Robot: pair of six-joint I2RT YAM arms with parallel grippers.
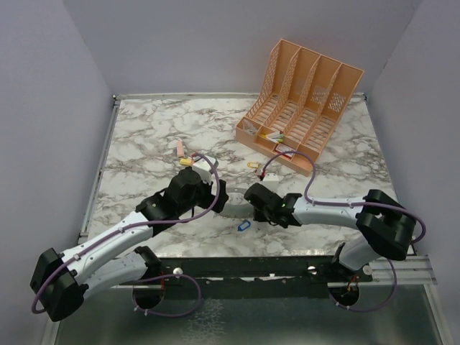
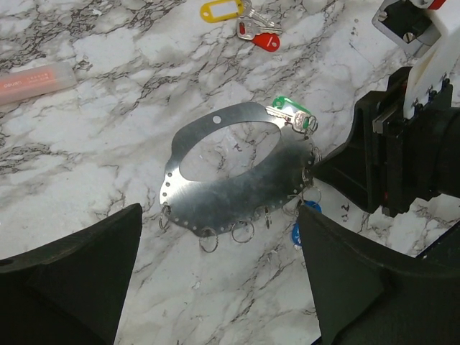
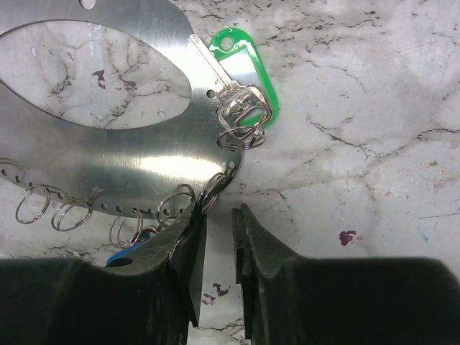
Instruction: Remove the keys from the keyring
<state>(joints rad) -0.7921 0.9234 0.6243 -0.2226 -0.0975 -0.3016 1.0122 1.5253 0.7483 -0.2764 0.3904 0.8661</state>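
Right gripper (image 3: 218,215) first: its fingers are only a thin slit apart, with bare marble showing in the slit and nothing clamped. The tips sit right at the lower rim of the keyring (image 3: 144,158), and one small split ring (image 3: 212,190) touches the left-hand tip.

Just above that, around upper middle of the frame, one silver key (image 3: 228,108) lies across the plate with one green tag (image 3: 248,61) beside it. One blue tag (image 3: 123,256) peeks out at lower left, next to the finger. Along that rim I count four more split rings, empty as far as I can see.

Left gripper (image 2: 219,215) is spread wide. The keyring lies flat on the marble table (image 2: 108,144), just past its fingers and apart from them.

Further out, at the top of the left wrist view, one yellow tag (image 2: 215,11) and one red tag (image 2: 266,42) lie off the ring. One pink marker (image 2: 36,83) is at the left edge.
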